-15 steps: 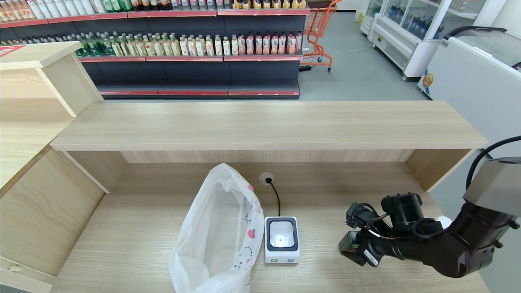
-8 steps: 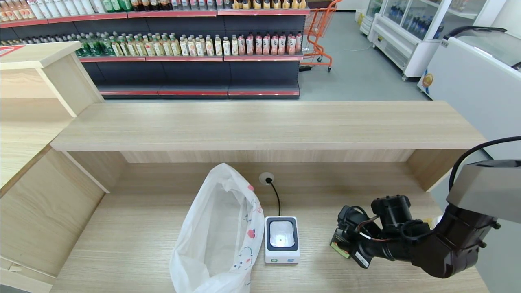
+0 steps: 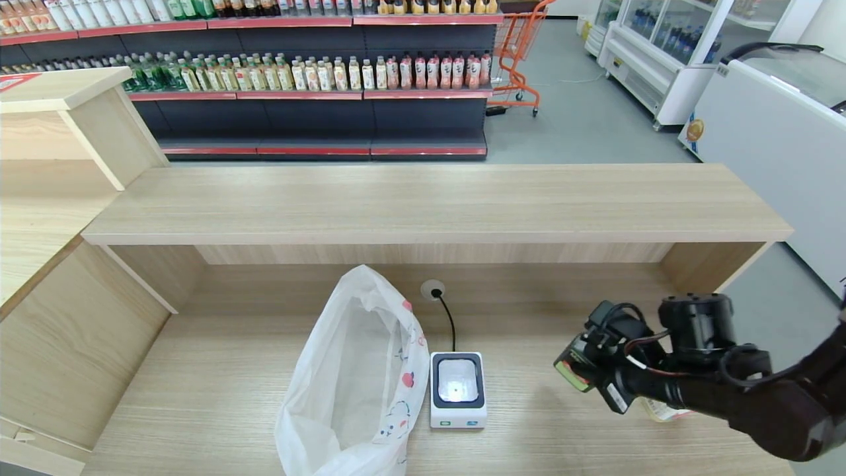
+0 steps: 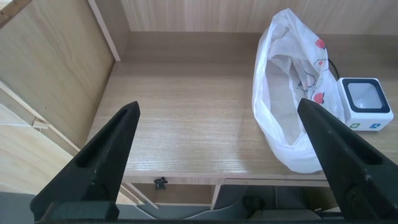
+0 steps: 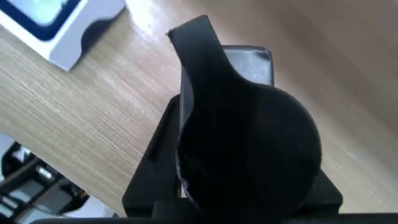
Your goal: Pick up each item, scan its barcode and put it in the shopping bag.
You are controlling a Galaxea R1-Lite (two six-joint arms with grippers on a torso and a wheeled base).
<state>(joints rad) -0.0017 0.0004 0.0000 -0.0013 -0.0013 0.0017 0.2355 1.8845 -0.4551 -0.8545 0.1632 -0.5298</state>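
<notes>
My right gripper (image 3: 574,369) hangs above the counter, to the right of the scanner, shut on an item (image 3: 570,371). In the right wrist view a dark round bulk (image 5: 249,149) sits by one black finger (image 5: 194,50). The white scanner (image 3: 457,389) (image 4: 367,102) (image 5: 56,25) lies flat beside the white printed shopping bag (image 3: 357,383) (image 4: 283,106), which stands open. My left gripper (image 4: 217,155) is open, above the counter's near edge, to the left of the bag.
A pale item (image 3: 661,411) lies on the counter under my right arm. The scanner's black cable (image 3: 449,317) runs to a hole at the back. A raised wooden ledge (image 3: 436,201) closes off the far side, and side panels flank the counter.
My right gripper has risen off the counter with an item and turned a little. The pale item under the arm was already in sight.
</notes>
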